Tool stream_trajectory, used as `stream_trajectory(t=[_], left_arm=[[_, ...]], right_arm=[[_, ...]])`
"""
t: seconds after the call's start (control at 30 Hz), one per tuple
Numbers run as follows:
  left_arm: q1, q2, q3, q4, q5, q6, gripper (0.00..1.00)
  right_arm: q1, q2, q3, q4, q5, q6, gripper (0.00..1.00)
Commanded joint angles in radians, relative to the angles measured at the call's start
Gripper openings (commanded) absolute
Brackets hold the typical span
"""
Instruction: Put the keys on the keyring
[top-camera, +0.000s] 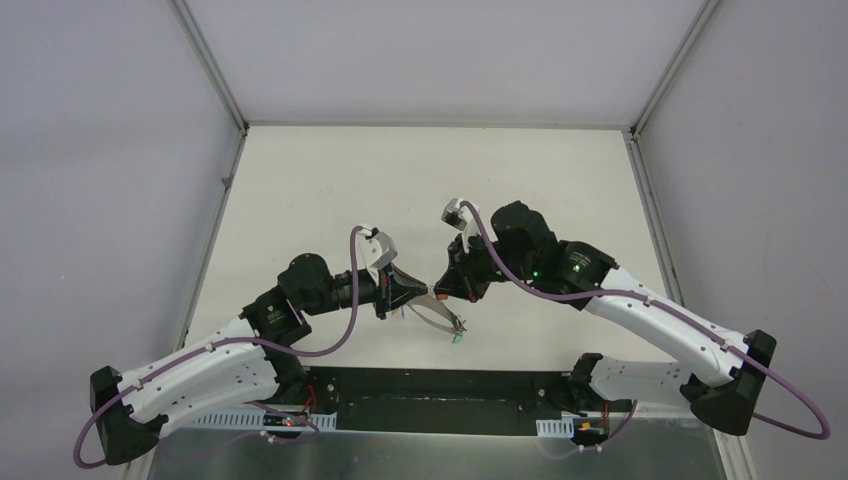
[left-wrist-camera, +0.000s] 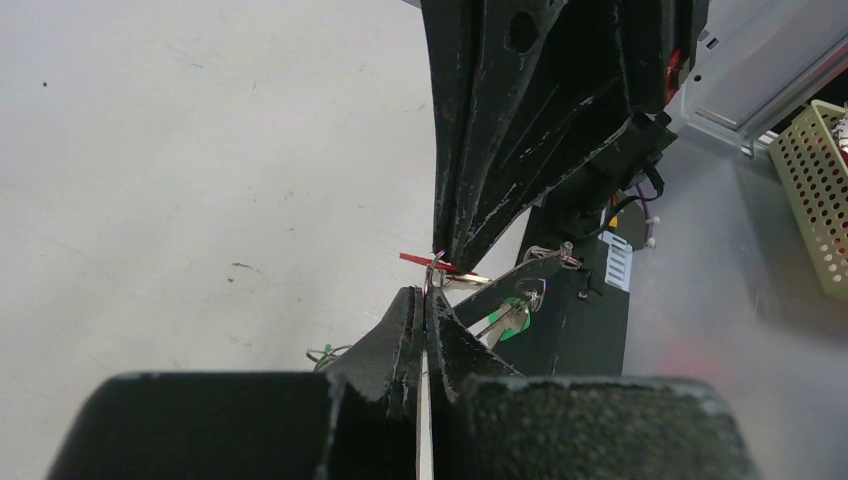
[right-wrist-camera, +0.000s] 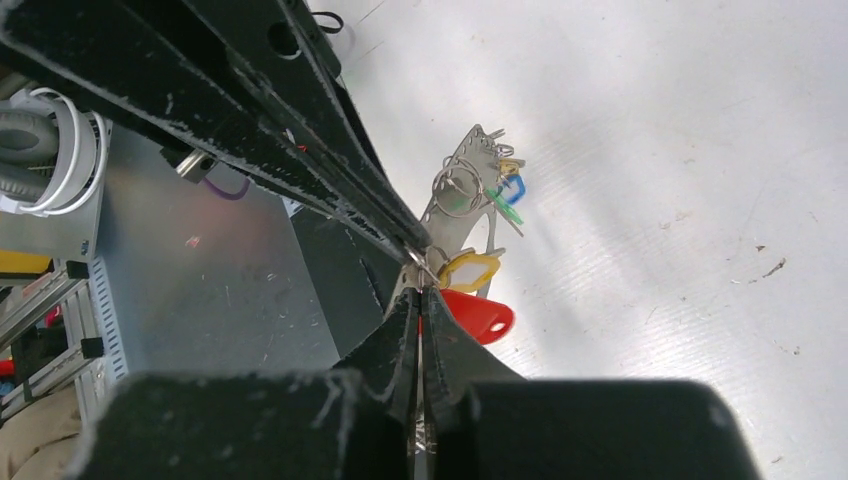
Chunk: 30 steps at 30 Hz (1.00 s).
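Nearest, pinched tight on the thin edge of the keyring (right-wrist-camera: 468, 160) with the left hand (left-wrist-camera: 424, 300), held above the worktop (left-wrist-camera: 150, 200). Tip to tip against that, shut as well with the right hand (left-wrist-camera: 445, 262), seemingly on the red key (right-wrist-camera: 482, 316), though hard to tell at the pinch. Beyond, hanging along the hoop: yellow key (right-wrist-camera: 470, 268), green key (left-wrist-camera: 510, 322). Risks twisting the red key loose or springing the hoop free if pushed off line.

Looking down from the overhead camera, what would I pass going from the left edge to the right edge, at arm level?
Purple cable loop → left arm → left gripper → right gripper → right arm → second purple cable loop. The keyring hangs under both tips, so it has no clear place.
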Motion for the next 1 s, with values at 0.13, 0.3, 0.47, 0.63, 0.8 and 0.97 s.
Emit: stream_trajectory(t=[0.13, 0.3, 0.47, 0.63, 0.8, 0.97], left_arm=[[0.003, -0.007, 0.002, 0.112, 0.033, -0.022, 0.0], [0.003, -0.014, -0.002, 0.113, 0.033, -0.022, 0.0], [0.003, -0.033, -0.014, 0.12, 0.021, -0.022, 0.0], [0.003, -0.039, -0.018, 0.13, 0.021, -0.024, 0.0], [0.002, -0.039, -0.018, 0.136, 0.021, -0.025, 0.0], [0.003, -0.04, -0.018, 0.15, 0.028, -0.017, 0.0]], right_arm=[[0.005, 0.023, 0.06, 0.008, 0.076, 0.027, 0.0], [0.005, 0.029, 0.057, -0.009, 0.111, 0.036, 0.0], [0.005, 0.016, 0.034, -0.019, 0.142, 0.042, 0.0], [0.005, 0.005, 0.014, -0.02, 0.149, 0.052, 0.0], [0.005, 0.005, 0.007, -0.005, 0.113, 0.045, 0.0], [0.005, 0.009, 0.005, -0.005, 0.092, 0.034, 0.0]])
